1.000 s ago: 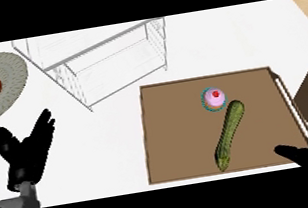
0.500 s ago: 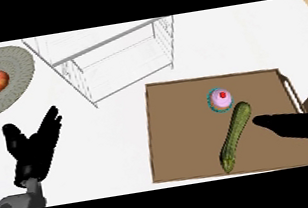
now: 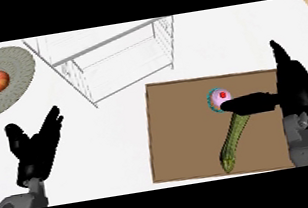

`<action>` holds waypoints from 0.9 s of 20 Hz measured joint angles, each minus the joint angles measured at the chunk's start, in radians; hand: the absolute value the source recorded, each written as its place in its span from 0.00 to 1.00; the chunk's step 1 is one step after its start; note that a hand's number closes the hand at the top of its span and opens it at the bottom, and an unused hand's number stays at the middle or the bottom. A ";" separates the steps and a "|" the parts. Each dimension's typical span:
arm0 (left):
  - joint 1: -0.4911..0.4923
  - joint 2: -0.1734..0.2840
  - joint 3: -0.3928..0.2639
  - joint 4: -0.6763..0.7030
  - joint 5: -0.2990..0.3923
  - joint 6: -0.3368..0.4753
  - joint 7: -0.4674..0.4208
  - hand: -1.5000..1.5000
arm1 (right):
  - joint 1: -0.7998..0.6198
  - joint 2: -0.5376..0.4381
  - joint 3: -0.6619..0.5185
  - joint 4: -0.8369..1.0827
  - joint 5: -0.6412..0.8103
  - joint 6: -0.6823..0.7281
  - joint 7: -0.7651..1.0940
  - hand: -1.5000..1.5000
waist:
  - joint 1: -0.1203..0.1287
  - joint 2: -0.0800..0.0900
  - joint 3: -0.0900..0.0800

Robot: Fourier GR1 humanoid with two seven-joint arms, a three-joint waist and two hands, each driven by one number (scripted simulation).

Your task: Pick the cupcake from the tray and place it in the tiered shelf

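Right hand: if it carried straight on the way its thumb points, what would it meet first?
The right hand has its thumb aimed left at the cupcake on the tray; it would likely meet the cupcake first, though height is unclear.

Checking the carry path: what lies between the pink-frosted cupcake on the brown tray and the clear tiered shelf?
In the head view, only bare brown tray and white counter separate the pink-frosted cupcake from the clear tiered shelf.

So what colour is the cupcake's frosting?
Pink, with a red dot on top of the cupcake; head view.
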 measured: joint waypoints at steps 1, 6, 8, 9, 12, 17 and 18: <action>0.000 0.002 0.005 0.002 0.004 -0.002 0.005 0.50 | -0.009 0.017 0.001 0.018 0.009 0.010 0.001 0.00 | -0.003 -0.001 0.000; 0.005 0.000 0.013 0.013 0.005 -0.008 -0.005 0.50 | -0.043 0.100 -0.010 0.120 0.070 0.048 0.000 0.00 | -0.014 -0.003 0.002; 0.010 0.001 0.018 0.015 0.005 -0.011 -0.012 0.50 | -0.055 0.137 -0.018 0.156 0.111 0.060 0.000 0.00 | -0.017 -0.004 0.003; 0.009 0.001 0.018 0.014 0.006 -0.013 -0.010 0.50 | -0.057 0.150 -0.020 0.173 0.130 0.065 -0.001 0.00 | -0.018 -0.005 0.003; 0.008 0.001 0.021 0.009 0.005 -0.012 0.003 0.50 | -0.058 0.199 -0.024 0.204 0.192 0.081 -0.004 0.00 | -0.022 -0.005 0.004; 0.015 0.005 0.028 0.003 0.003 -0.015 0.009 0.50 | -0.083 0.263 -0.063 0.221 0.257 0.122 -0.002 0.00 | -0.025 -0.006 0.004; 0.015 0.006 0.028 -0.001 0.001 -0.015 0.015 0.50 | -0.086 0.271 -0.067 0.230 0.264 0.127 -0.002 0.00 | -0.024 -0.006 0.004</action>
